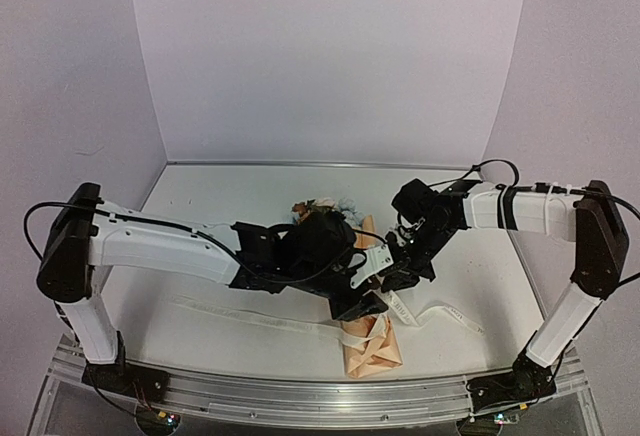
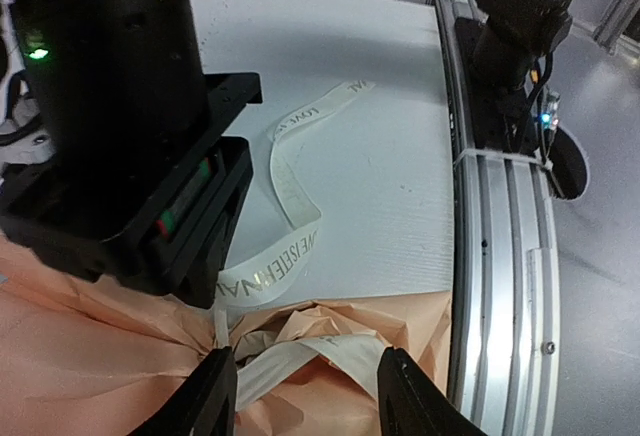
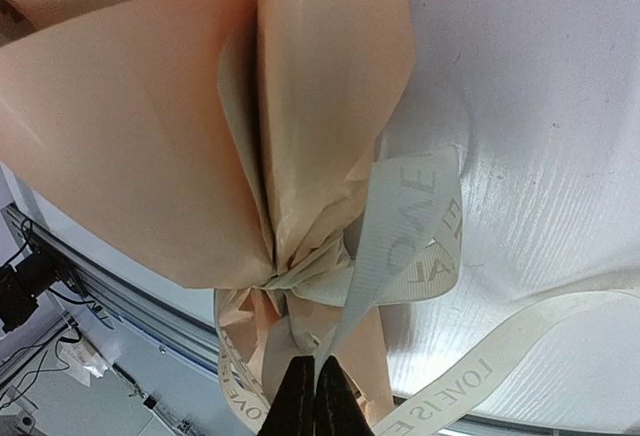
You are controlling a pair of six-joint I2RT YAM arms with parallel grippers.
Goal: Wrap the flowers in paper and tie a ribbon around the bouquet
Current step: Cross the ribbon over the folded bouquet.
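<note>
Top view: arms cover the bouquet [image 1: 374, 344] mid-table. Only the flowers [image 1: 320, 206] at 12 o'clock and the crumpled base at 6 show; stems hidden inside wrap. Right gripper [image 3: 315, 401] fingers together, pinching the ribbon [image 3: 405, 226]. Left gripper [image 2: 305, 396] jaws apart, ribbon strand btwn, ungripped.

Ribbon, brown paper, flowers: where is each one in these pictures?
ribbon [image 2: 290, 181]: left wrist view, on the lettered strip lying flat.
paper [image 3: 130, 156]: right wrist view, on the wide smooth fold.
flowers [image 1: 320, 205]: top view, on the pink and brownish heads.

Pale lilac walls [image 1: 330, 56] enclose a white table [image 1: 220, 196], seemingly evenly lit.
</note>
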